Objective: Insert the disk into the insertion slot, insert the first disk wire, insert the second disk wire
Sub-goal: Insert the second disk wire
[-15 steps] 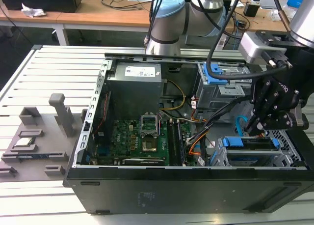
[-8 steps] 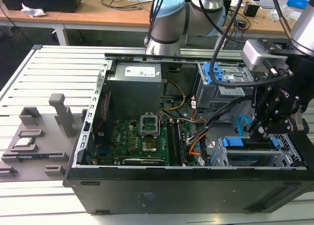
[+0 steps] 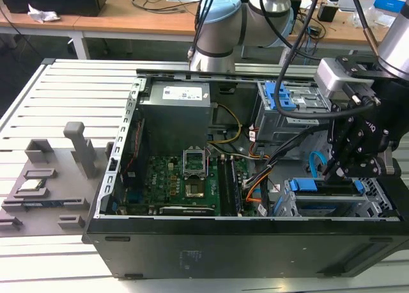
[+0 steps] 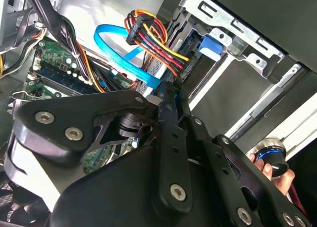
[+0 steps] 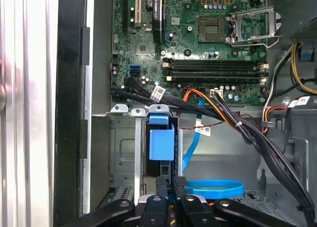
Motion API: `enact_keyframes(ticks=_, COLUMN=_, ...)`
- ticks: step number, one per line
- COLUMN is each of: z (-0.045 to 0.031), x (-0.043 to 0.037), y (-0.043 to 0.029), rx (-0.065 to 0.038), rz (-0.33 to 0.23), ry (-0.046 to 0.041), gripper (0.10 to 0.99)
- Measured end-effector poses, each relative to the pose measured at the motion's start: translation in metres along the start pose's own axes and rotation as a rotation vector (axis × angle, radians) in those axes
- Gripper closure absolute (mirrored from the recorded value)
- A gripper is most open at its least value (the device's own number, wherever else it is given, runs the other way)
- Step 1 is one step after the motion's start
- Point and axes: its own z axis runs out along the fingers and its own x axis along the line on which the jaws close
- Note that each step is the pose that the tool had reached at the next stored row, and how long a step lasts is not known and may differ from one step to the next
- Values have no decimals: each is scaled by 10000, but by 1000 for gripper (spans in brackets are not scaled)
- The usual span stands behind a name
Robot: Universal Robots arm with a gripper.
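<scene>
Tool (image 5: 179,183): fingers closed together, tips at rear of disk (image 5: 161,143), seated in insertion slot (image 5: 124,152); second disk wire (image 5: 215,188) looped beside

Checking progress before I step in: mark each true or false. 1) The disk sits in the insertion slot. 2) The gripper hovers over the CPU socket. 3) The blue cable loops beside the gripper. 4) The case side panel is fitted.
1) True: the disk sits in the insertion slot.
2) False: the gripper is at the drive cage, away from the CPU socket.
3) True: the second disk wire loops beside it.
4) False: the computer case is open.
</scene>
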Motion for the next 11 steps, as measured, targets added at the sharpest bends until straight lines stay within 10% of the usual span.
enact_keyframes(ticks=11, z=56, x=-2, y=-8, rx=0, rz=-1, ry=2, gripper=922)
